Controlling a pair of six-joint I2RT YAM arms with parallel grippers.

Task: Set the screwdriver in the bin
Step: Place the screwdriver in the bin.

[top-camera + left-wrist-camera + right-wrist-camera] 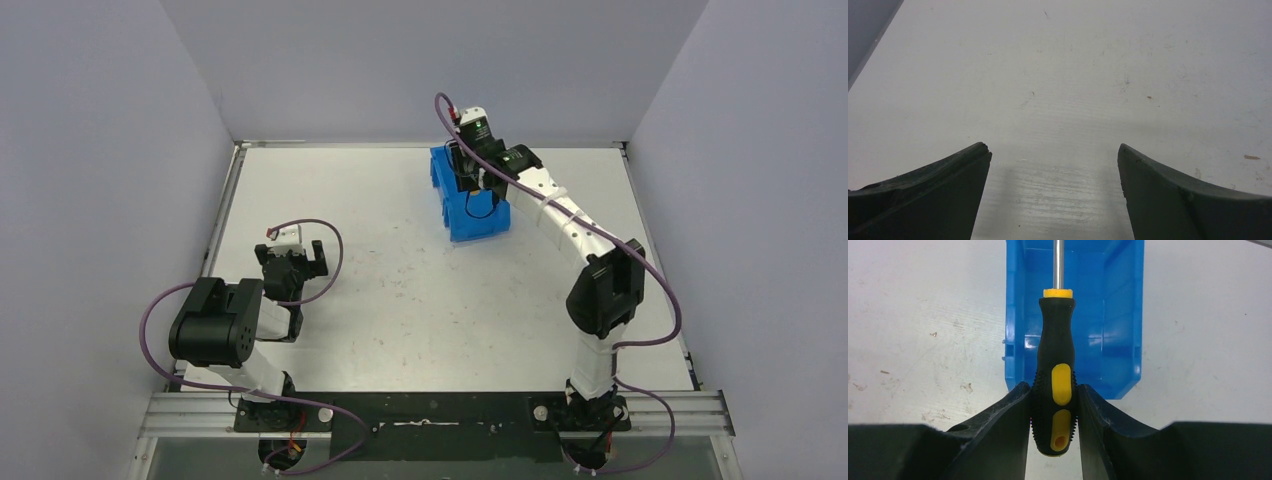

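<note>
Farthest from us, our right gripper [1054, 392] is clamped on the screwdriver [1056, 335] low on its handle, so the shaft points out over the bin [1120, 320]; we judge it poised there for a clean drop inside; our left gripper [1054, 152] hangs over the table [1058, 65], fingers apart, holding nothing.

We get soft, even overhead light — table [400, 290] bright, shadows weak. Left wrist cam looks washed-out, w/ faint shadow btwn soft-edged dark fingers [938, 195]. Right wrist view is sharp — slight sheen on screwdriver [1057, 365] and bin [1118, 315].
</note>
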